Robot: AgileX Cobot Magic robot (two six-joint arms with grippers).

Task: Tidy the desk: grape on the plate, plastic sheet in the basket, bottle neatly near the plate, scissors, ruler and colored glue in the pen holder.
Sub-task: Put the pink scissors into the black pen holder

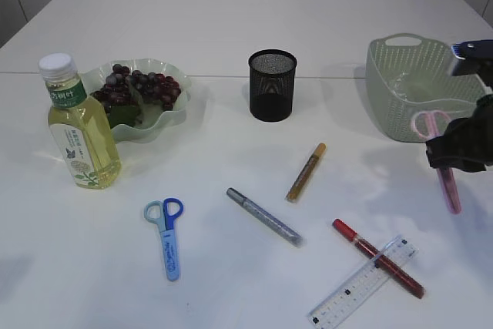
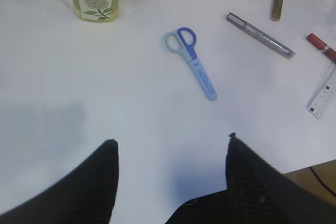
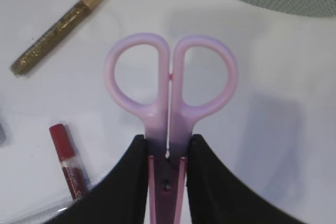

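the right gripper (image 3: 167,153) is clamped on the pink scissors (image 3: 169,85) just below the handle loops, one black finger (image 3: 123,182) on each side of the pivot, with the loops standing clear ahead of the fingers. in the exterior view the scissors (image 1: 445,161) hang lifted off the white table (image 1: 231,267) at the right edge, loops up and blade end down, in front of the green basket (image 1: 385,75). the step in hand appears to be carrying them to the black mesh pen holder (image 1: 272,85), which stands well to the left near the table centre. to do this well, keep the tool vertical, travel high enough to pass the holder's rim, centre the blade tip over the opening, lower until the blades are inside, and only then release; a tilted entry could catch the rim or tip the holder. the right arm sits at the far right, wrist pointing roughly downward. the left gripper (image 2: 170,150) hovers with its fingers spread and nothing between them, above bare table near the blue scissors (image 2: 190,61). the gold glue pen (image 1: 306,172), silver glue pen (image 1: 264,216), red glue pen (image 1: 377,258) and ruler (image 1: 362,283) lie loose on the table.
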